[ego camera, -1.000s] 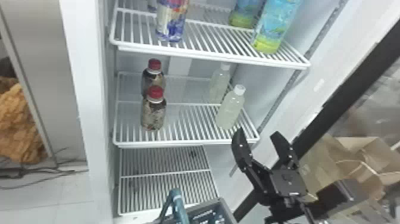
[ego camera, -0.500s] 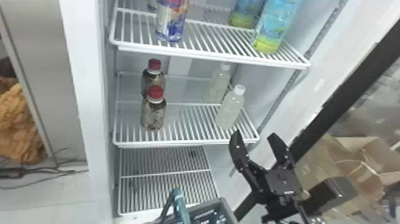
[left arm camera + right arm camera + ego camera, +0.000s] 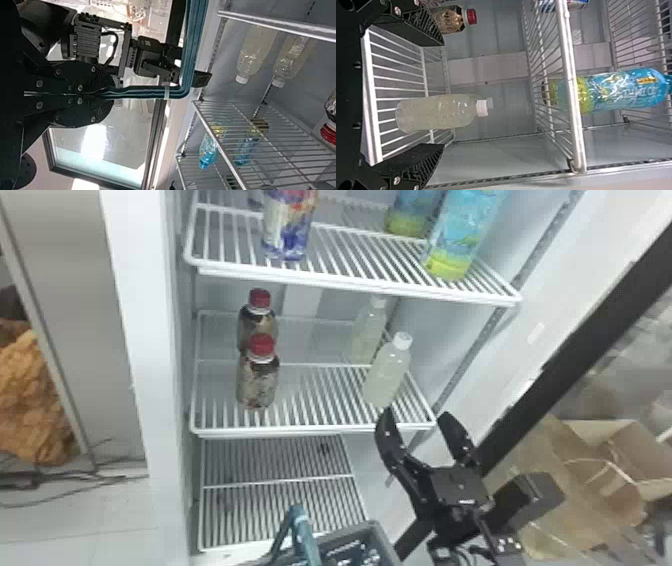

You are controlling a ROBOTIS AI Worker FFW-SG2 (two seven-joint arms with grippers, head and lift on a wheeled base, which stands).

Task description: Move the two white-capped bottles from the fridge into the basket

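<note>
Fridge [image 3: 135,340], w/ wire shelves, seen from the front. R gripper [image 3: 417,415] at the R front edge of the mid shelf [image 3: 315,429], fingers spread wide, aimed at the white-capped bottles [image 3: 385,377]. Basket [image 3: 380,535] is low, in front of the fridge; L gripper [image 3: 107,94] is closed on its teal handle [image 3: 146,92]. Blue bottles [image 3: 462,232] on the top shelf [image 3: 360,285], R side. White-capped bottles: both upright on the mid shelf, R side, one behind the other. Red-capped bottles [image 3: 257,382]: same shelf, L side, also one behind the other.
</note>
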